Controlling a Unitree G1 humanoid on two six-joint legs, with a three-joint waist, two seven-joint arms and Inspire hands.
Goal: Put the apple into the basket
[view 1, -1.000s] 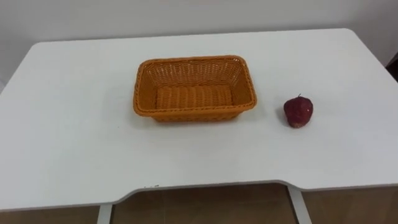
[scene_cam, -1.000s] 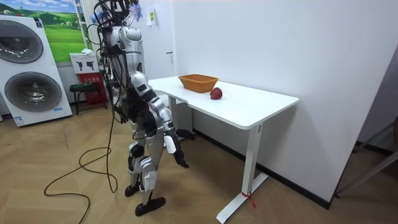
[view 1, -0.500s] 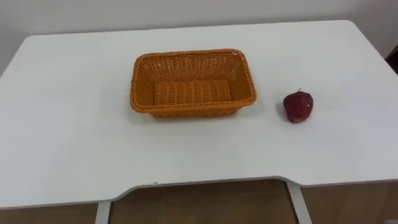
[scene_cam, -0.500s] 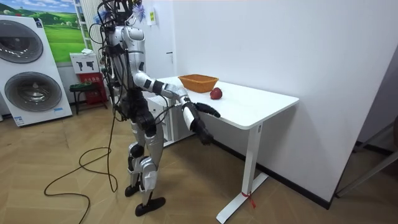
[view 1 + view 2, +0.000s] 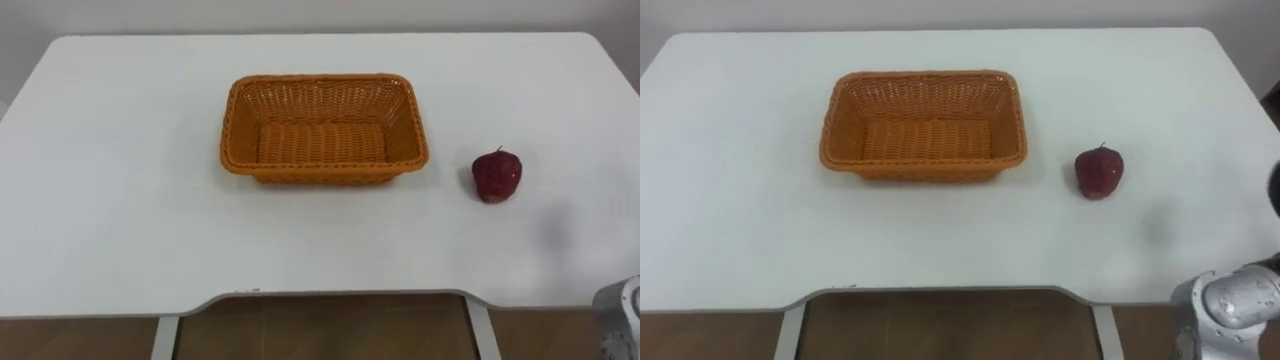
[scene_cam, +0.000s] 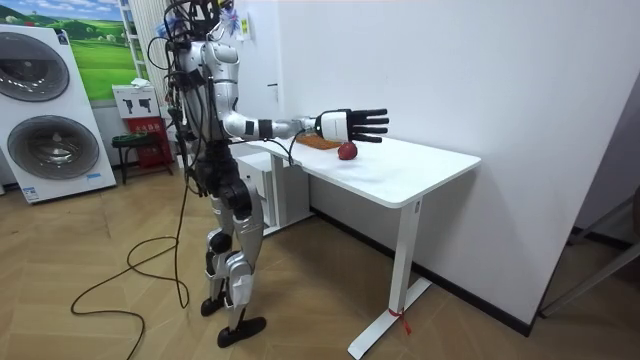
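A dark red apple [image 5: 497,176] rests on the white table [image 5: 120,200], to the right of an empty orange wicker basket [image 5: 323,128]. In the room view the robot stands at the table's near end with its right arm stretched out level. My right hand [image 6: 350,124] hangs to the right of the apple [image 6: 347,151] with its fingers straight and spread, holding nothing. The right forearm [image 5: 1230,300] comes in at the lower right corner of the eye views, apart from the apple [image 5: 1099,171].
The table stands against a white wall, and its front edge has a shallow cut-out [image 5: 340,296] over a wooden floor. Two washing machines [image 6: 50,110] and a small stool [image 6: 130,145] stand behind the robot.
My right arm has swung up from beside the leg to a level reach over the table, ending to the right of the apple. The eye views shifted slightly; apple and basket stayed put.
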